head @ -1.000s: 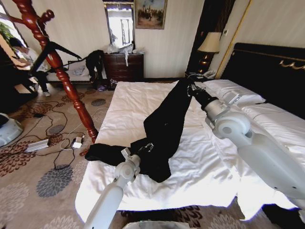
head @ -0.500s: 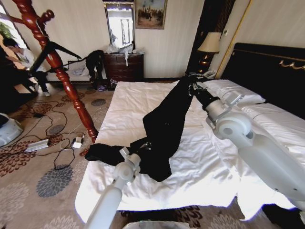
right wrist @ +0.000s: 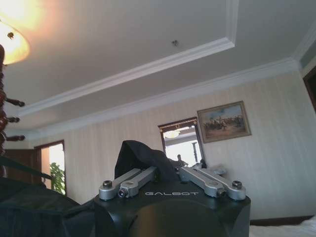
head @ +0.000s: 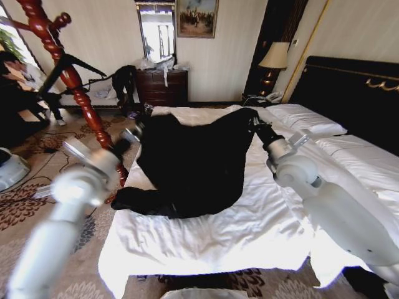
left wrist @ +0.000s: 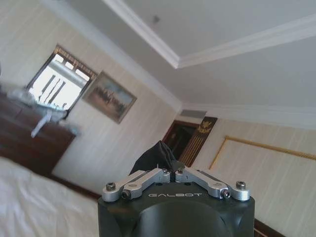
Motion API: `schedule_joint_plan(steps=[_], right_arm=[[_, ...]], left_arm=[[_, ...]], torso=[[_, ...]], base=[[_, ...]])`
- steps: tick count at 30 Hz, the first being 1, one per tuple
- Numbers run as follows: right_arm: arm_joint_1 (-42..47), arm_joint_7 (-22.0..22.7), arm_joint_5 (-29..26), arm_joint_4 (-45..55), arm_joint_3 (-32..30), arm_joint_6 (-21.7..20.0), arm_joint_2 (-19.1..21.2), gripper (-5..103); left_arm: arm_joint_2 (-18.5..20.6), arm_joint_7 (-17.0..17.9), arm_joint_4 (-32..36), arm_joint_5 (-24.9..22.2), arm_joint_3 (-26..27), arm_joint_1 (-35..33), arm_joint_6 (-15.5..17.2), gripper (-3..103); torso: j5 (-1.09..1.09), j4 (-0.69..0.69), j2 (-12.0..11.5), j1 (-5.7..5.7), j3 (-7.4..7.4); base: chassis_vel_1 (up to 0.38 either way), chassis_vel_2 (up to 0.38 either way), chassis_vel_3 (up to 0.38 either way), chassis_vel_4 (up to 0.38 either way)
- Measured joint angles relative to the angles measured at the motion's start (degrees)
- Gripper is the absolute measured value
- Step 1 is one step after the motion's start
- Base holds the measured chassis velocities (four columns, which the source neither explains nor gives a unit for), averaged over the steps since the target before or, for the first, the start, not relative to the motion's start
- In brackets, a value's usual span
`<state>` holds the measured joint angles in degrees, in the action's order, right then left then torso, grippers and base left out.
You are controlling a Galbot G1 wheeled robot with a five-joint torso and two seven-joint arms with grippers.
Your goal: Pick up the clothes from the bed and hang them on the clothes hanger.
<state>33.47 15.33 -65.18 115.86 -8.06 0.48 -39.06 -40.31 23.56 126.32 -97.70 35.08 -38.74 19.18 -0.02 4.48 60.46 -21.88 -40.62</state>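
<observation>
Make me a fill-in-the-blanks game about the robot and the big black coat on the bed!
1. The black coat hangs stretched between the robot's two ____.
2. The coat's lowest part rests on the bed's ____ duvet.
3. The red-brown coat stand stands on the robot's ____ side.
4. The left gripper and the right gripper are both ____ on the cloth.

Missing words: grippers; white; left; shut
</observation>
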Motion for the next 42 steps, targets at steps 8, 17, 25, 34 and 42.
schedule_joint_plan(steps=[8, 17, 25, 34, 42], right_arm=[[-5.22, -0.94, -5.17, 3.1, 0.07, 1.65, 0.1, 1], [3.82, -0.07, 2.86, 5.47, 4.53, -1.5, -1.1, 1], [2.52, 1.92, 6.97, -5.94, 12.67, -1.12, -9.1, 1], [-0.89, 3.55, 8.89, -14.09, 16.1, 0.63, -14.63, 1], [2.12, 3.15, 10.94, -12.84, 14.01, 1.23, -13.29, 1]], left_arm=[[13.07, -1.39, 0.28, -5.55, 5.58, 5.26, -0.35, 0], [4.61, -0.83, 0.95, 14.15, 2.35, -12.47, 1.46, 0], [-6.37, 0.82, -11.41, 30.33, -10.75, -14.94, 2.66, 0], [-17.92, 5.88, -17.51, 32.93, -15.83, -13.92, 4.55, 10], [-20.98, 9.91, -8.6, 20.6, -10.49, -17.3, 7.4, 33]], torso=[[0.01, -0.02, 0.01, 0.0, 0.01], [0.0, 0.01, 0.0, 0.01, 0.01], [0.02, -0.03, 0.0, 0.0, -0.01], [0.02, -0.01, -0.01, -0.01, -0.01], [0.04, 0.03, 0.0, -0.01, 0.01]], base=[[0.0, 0.0, 0.0, 0.0], [0.0, 0.0, 0.0, 0.0], [0.0, 0.0, 0.0, 0.0], [0.0, 0.0, 0.0, 0.0], [0.0, 0.0, 0.0, 0.0]])
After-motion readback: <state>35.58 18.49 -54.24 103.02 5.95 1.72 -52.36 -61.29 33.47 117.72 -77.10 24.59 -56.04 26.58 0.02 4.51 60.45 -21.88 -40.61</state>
